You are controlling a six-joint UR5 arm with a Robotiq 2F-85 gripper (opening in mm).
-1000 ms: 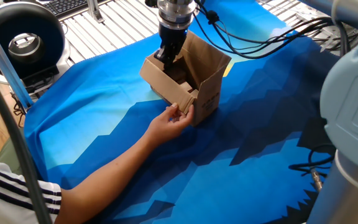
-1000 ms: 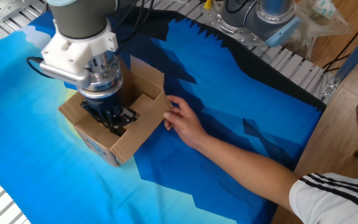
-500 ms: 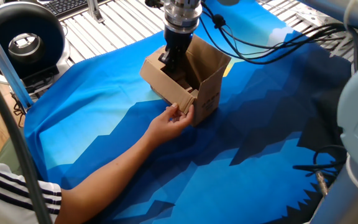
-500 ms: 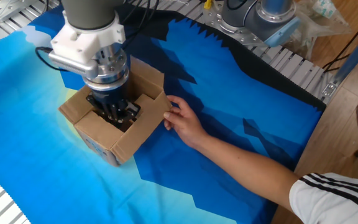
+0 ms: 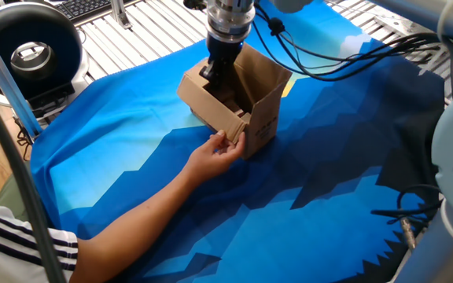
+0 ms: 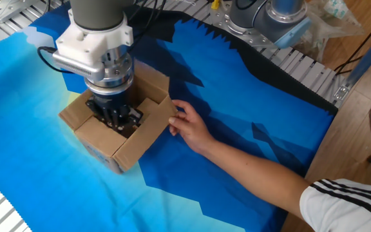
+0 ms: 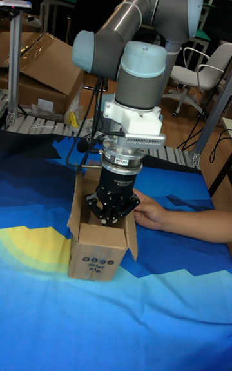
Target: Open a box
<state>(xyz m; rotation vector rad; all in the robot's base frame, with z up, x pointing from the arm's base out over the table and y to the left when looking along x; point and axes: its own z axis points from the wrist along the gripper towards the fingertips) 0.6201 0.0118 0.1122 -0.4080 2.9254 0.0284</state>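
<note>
The box is a small brown cardboard carton standing on the blue cloth with its top flaps spread apart. It also shows in the other fixed view and, with black print on its front, in the tall view. My gripper points straight down into the box's open top. In the tall view the gripper narrows to a point with its fingers drawn together, and nothing shows between them. A person's hand steadies the box's near corner.
The person's forearm lies across the cloth from the table edge. A round black device sits at the back left, and cables trail behind the arm. My own arm's base stands past the cloth. Larger cartons are in the background.
My gripper has barely moved inside the box opening. The person's hand and the box have stayed almost in place.
</note>
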